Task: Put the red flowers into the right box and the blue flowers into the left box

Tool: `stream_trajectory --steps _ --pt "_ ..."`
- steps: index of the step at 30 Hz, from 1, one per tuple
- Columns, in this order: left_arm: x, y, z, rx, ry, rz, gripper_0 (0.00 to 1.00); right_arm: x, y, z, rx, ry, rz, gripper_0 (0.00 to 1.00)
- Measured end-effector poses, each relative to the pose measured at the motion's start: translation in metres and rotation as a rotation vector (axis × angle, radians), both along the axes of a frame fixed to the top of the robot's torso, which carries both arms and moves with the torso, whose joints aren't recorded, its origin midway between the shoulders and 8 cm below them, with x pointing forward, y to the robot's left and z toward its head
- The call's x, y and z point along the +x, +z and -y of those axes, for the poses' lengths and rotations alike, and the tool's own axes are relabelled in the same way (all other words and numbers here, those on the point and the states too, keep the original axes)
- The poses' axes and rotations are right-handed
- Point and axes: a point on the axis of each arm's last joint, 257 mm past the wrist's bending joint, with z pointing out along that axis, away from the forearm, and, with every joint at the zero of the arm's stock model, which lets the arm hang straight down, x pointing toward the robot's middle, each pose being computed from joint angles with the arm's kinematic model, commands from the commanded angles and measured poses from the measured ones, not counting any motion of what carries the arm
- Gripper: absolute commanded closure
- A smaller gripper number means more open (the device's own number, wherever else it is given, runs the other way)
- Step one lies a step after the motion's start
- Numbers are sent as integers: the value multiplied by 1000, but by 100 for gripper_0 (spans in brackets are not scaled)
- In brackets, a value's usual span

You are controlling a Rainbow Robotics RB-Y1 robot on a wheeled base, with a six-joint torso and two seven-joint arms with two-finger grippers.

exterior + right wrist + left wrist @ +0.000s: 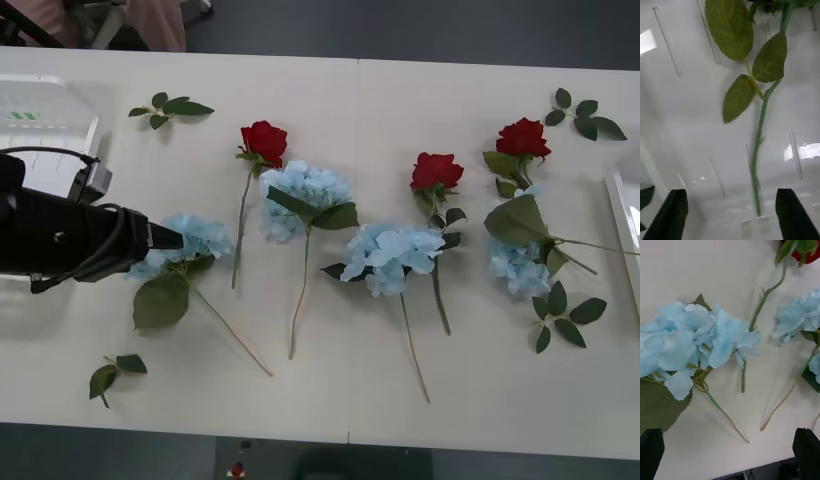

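Front view showed three red flowers (264,138) and four blue flowers (186,243) lying loose on the counter (330,390), so most sorting remained. Left gripper (730,453) hung released over the leftmost hydrangea; right gripper (730,213), also released, hovered above a rose stem (759,150) lying in the right box (685,131).

Front view: high above the white table (330,400), facing forward and down, far. Left wrist view: close, looking down on 1 of the blue flowers (688,341), also seen at front-view left (185,240). Right wrist view: very close over a green stem (758,150).
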Motion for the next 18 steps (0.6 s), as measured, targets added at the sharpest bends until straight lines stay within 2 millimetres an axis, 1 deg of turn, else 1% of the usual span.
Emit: stream_trajectory --steps 2,4,7,9,12,18 --pt "-4 -12 -3 41 -7 -17 0 2 8 -10 34 18 11 0" --pt "-8 -23 -5 76 -15 -30 0 6 21 -19 44 47 24 0" --pt "-15 -41 -4 118 -31 -52 0 17 45 -33 51 93 65 0" --pt "-16 -52 -4 138 -29 -60 0 26 56 -44 69 115 84 0" --pt "-12 -64 -1 130 -5 -70 0 50 65 -64 80 139 119 0" --pt "1 -83 1 123 61 -74 0 111 76 -116 60 189 202 0"
